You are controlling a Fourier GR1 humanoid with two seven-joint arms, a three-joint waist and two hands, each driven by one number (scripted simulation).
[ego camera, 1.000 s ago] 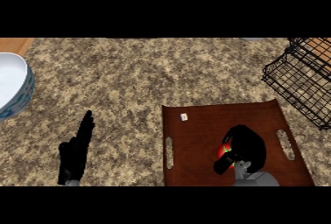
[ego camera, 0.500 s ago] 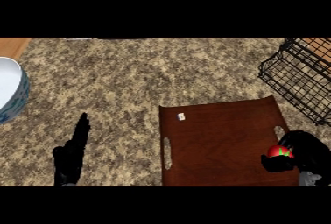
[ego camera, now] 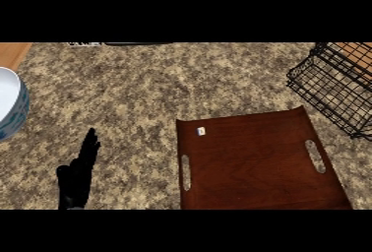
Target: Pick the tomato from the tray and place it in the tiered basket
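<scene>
Head view, tray [ego camera: 254, 165] holding small white piece [ego camera: 201, 131], wire basket [ego camera: 328, 87] nearby

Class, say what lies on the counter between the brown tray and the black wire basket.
Nothing but bare speckled counter separates the tray from the basket, as the head view shows.

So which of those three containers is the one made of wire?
The black basket at the upper right; the brown tray is solid and flat, the bowl white and blue.
</scene>
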